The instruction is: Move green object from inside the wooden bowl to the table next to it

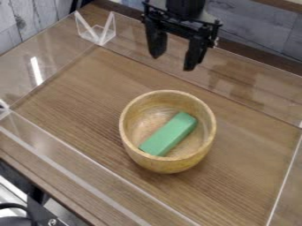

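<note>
A bright-green flat block, the green object [170,134], lies slanted inside the round light-tan wooden bowl [133,130] near the middle of the brown wood-grain table [83,93]. My black gripper [174,53] hangs high above the far side of the table, well behind the bowl and clear of it. Its two fingers [154,44] stand apart and nothing is between them.
Clear acrylic walls [35,71] run along the table's edges, with a folded clear corner piece [94,28] at the back left. Bare tabletop surrounds the bowl on all sides.
</note>
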Tool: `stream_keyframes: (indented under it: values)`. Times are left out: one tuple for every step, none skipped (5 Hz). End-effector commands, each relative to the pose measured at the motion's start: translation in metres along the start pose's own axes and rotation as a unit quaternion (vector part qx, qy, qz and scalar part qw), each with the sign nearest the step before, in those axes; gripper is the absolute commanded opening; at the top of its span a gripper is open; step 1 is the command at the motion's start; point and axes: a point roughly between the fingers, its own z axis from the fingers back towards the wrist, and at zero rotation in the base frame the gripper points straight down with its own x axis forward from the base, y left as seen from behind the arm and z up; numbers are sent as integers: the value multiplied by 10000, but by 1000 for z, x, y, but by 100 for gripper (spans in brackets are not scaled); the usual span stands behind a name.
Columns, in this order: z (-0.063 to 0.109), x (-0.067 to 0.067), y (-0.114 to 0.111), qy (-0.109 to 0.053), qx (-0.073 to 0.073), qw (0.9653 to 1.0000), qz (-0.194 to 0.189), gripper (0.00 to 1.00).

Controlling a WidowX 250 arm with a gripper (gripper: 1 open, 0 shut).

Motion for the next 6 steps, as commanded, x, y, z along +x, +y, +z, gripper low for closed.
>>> stream_keyframes:
  values:
    - [26, 1, 4, -351, 44, 9993, 123, 100]
    - [35, -2, 17, -458, 85, 9981, -395, 100]
    - [41, -6, 19, -526, 91, 9946, -891, 100]
    - [38, 0, 12, -549, 121, 9953, -793, 100]
    - [32, 4, 6, -505, 125, 9960, -728, 100]
    - [24, 7, 4, -450, 117, 9970, -615, 100]
